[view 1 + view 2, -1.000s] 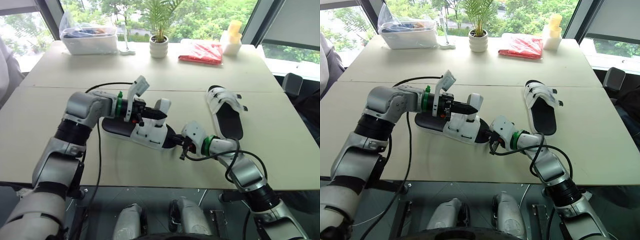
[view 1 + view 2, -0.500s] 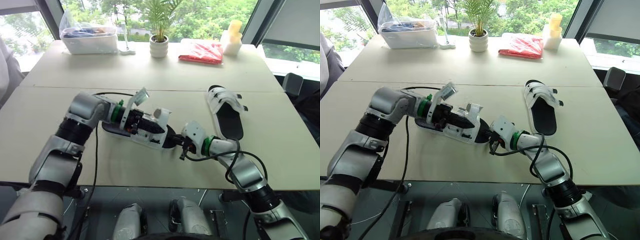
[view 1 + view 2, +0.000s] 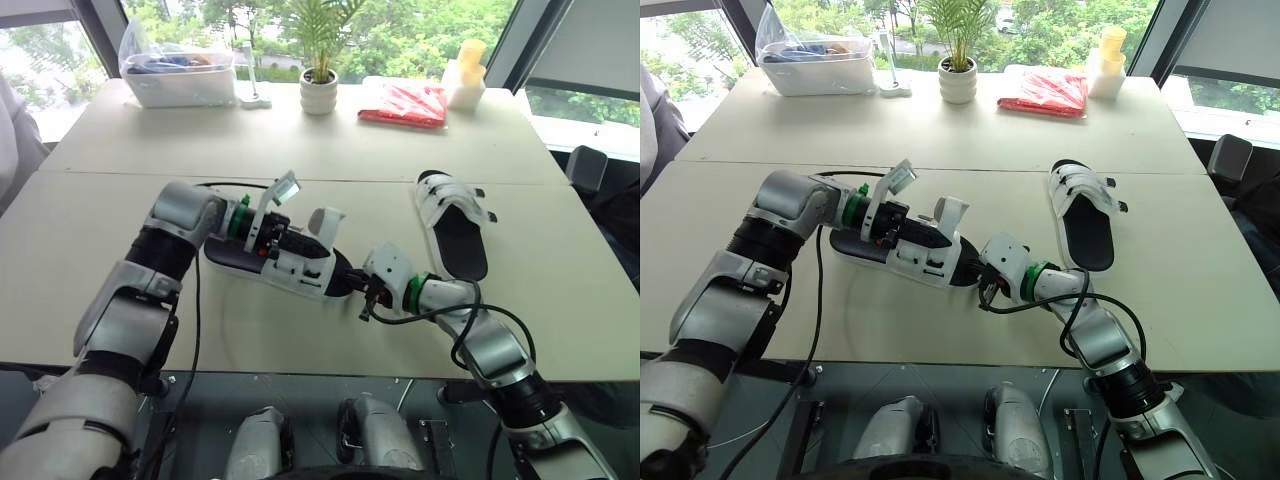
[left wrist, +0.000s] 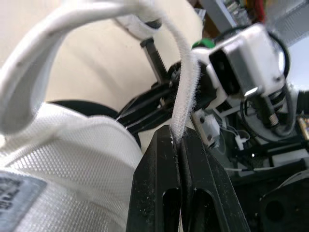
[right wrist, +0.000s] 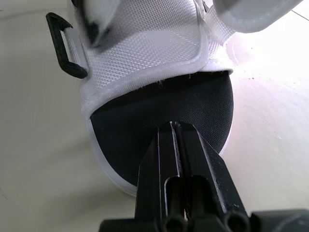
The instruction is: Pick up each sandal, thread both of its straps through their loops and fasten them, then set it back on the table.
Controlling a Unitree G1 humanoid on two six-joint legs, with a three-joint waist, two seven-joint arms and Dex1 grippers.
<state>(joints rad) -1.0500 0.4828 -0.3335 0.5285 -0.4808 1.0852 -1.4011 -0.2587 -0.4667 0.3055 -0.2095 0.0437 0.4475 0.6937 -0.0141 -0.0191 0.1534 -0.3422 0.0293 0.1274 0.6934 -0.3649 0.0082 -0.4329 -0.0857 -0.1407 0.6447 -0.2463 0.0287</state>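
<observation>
**Silver arms, black fingers**

The left arm (image 3: 150, 270) and right arm (image 3: 492, 352) are built of rounded silver-grey shells with black joint segments between them. A green ring (image 3: 412, 292) circles each wrist, next to a white housing. A loose black cable (image 3: 195, 300) runs along each forearm. The left end effector (image 4: 177, 135) and right end effector (image 5: 175, 126) each have two black tapering fingers with oval slots near the base.

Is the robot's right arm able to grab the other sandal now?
Probably not yet: the right gripper is shut on the near sandal at its toe. Once it lets go, the other sandal lies close on the table, nothing between.
</observation>
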